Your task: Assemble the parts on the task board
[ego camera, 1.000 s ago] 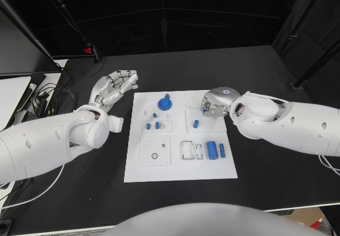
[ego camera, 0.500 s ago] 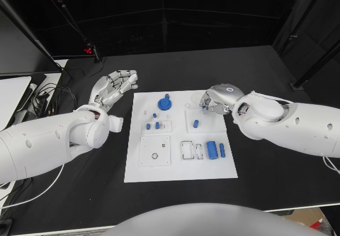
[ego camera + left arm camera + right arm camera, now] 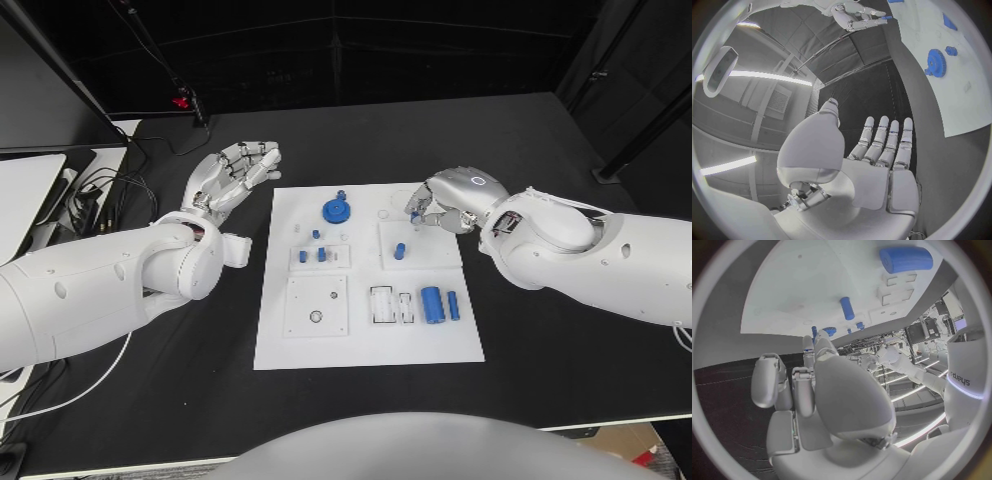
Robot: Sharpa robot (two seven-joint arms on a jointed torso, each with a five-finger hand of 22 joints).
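White task board [image 3: 368,345] mid-bench carrying blue gear [image 3: 335,211], pegs, blue cylinder [image 3: 430,303]; left robot hand [image 3: 231,175] spread flat, empty, off board's left edge; right robot hand [image 3: 440,208] pinching small blue peg [image 3: 415,216] over far-right corner.

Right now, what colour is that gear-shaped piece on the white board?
Blue; the gear shows best in the left wrist view.
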